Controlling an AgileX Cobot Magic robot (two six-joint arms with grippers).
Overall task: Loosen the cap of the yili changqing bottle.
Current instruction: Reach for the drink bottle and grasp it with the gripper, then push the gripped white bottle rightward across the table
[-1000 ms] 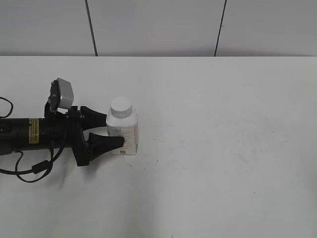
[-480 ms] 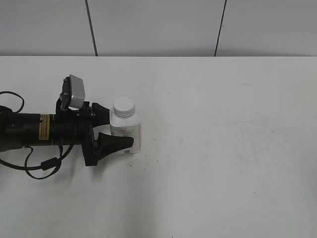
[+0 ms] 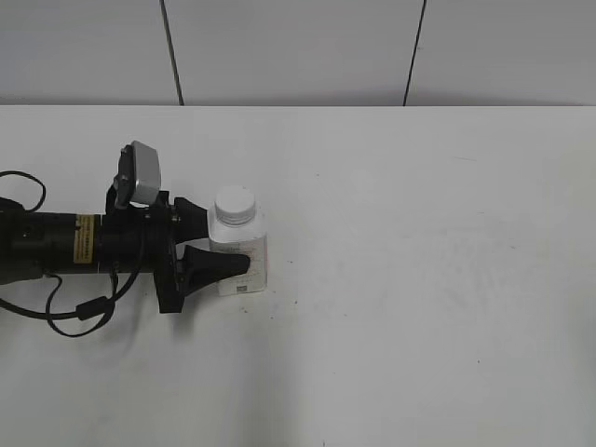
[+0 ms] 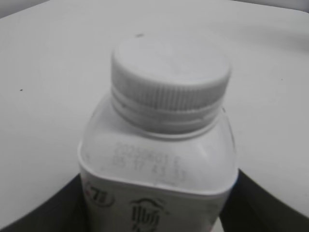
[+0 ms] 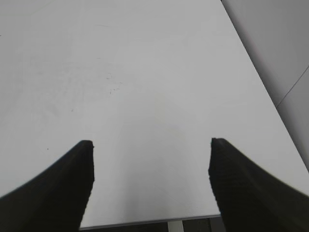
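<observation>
The yili changqing bottle (image 3: 244, 265) stands upright on the white table, left of centre. Its white cap (image 3: 235, 205) sits on the neck. My left gripper (image 3: 226, 240) reaches in from the left, one black finger on each side of the bottle's body, pressed against it below the shoulder. In the left wrist view the bottle (image 4: 159, 164) fills the frame, with the ribbed cap (image 4: 170, 72) on top and my fingers (image 4: 154, 217) flanking its sides. My right gripper (image 5: 150, 145) is open and empty over bare table, and it is out of the exterior view.
The white table (image 3: 419, 279) stretches to the right of the bottle. A grey wall (image 3: 298, 47) stands behind it. The right wrist view shows the table's edge (image 5: 145, 220) just under the right gripper, and a wall to its right.
My left gripper moved right along the bottle, nudging it slightly right, and its fingers then closed in against the bottle's sides.
</observation>
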